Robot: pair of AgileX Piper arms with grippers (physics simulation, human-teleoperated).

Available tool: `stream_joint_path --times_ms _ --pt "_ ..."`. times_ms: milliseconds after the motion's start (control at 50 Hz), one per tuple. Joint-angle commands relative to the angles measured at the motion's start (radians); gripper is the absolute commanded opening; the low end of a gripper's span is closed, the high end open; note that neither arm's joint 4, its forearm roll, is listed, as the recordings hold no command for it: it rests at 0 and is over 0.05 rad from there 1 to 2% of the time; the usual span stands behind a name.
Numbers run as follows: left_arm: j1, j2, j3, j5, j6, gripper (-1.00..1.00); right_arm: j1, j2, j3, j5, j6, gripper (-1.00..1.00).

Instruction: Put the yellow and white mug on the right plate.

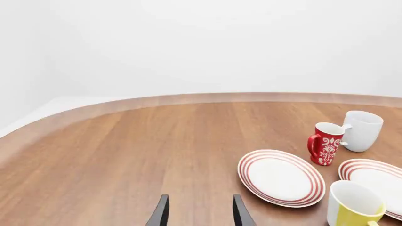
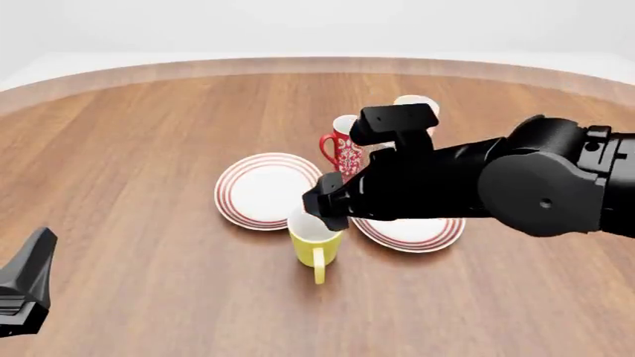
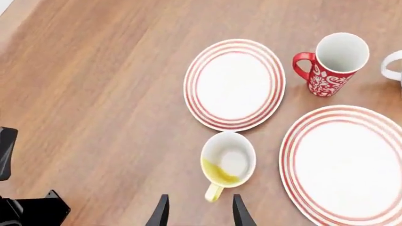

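The yellow mug stands upright on the bench, just beside the right plate, not on it. Above the mug, the right gripper hangs open and empty. The left gripper is open, empty too.

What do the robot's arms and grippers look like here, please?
Both arms are plain black. The right arm is bulky, with rounded joint housings, a blocky box on top and no visible cables or markings. The right gripper and left gripper each show two thin, tapered black fingers. Only an angular black piece of the left arm shows.
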Motion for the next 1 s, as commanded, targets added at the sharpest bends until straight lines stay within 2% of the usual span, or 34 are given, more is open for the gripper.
stream_joint_path --times_ms 20,220,600,1000 --pt "0.000 0.000 0.000 0.000 0.000 1.00 0.038 0.045 0.029 -0.057 0.045 1.00" --pt "0.000 0.000 0.000 0.000 0.000 1.00 0.046 0.076 0.032 -0.086 0.046 1.00" --pt "0.000 0.000 0.000 0.000 0.000 1.00 0.054 0.100 0.107 -0.175 0.081 1.00" --pt "0.000 0.000 0.000 0.000 0.000 1.00 0.028 0.116 0.155 -0.230 0.095 1.00"
